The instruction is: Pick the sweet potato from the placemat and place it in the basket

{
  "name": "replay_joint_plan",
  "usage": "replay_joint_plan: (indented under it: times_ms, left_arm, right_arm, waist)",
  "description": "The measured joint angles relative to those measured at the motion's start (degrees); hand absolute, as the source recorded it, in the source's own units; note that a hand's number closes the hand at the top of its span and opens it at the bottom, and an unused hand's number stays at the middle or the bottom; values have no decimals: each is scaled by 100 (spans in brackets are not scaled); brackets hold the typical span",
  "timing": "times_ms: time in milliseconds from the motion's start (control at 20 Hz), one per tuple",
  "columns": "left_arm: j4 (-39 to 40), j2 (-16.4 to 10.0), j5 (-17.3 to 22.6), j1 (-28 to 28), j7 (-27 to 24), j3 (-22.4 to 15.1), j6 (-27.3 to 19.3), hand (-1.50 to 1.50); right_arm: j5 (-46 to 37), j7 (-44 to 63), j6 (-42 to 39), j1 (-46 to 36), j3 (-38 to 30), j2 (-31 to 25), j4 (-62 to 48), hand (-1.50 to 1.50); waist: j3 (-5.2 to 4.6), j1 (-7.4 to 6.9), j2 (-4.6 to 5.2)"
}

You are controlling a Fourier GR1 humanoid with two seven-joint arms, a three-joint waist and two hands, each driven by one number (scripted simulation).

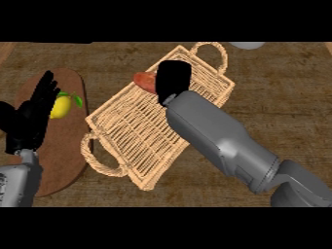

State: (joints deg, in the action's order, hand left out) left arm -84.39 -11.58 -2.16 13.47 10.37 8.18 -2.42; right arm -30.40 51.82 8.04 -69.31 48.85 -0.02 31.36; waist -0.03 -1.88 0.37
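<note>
The orange-red sweet potato (pixel 145 80) shows at the left edge of my right hand (pixel 173 80), which is curled round it above the far left part of the wicker basket (pixel 136 126). Most of the sweet potato is hidden behind the hand. The basket is rectangular, lies at a slant and has a loop handle at each end. At the left lies the brown oval placemat (pixel 67 141). My left hand (pixel 28 116) rests open over the placemat, fingers up.
A yellow lemon (pixel 62 106) with green leaves lies on the placemat, just right of my left hand. A pale grey object (pixel 248 45) shows at the top edge, beyond the basket. The counter (pixel 290 107) is brown wood.
</note>
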Motion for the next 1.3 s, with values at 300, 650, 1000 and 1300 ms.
replay_joint_plan:
  times_ms: [300, 650, 1000, 1300]
  left_arm:
    - [-45, 85, -74, -33, -15, -69, -65, 0]
    - [-20, 61, -36, -93, -70, -2, -41, 0]
    - [-101, 20, -5, -224, -31, 68, -35, 0]
    - [-46, 21, -17, -337, -108, 150, -95, 0]
  right_arm:
    - [82, 302, 127, 69, -61, -6, 51, -150]
    - [-49, 223, 1321, 80, -424, -12, 432, -150]
    - [-89, 307, 2411, 128, -1171, -149, 913, -150]
    - [-149, 526, 2843, 742, -1637, -479, 1965, -150]
  waist:
    - [1, -2, -3]
    - [3, 51, -16]
    - [6, 167, -56]
    - [8, 345, -104]
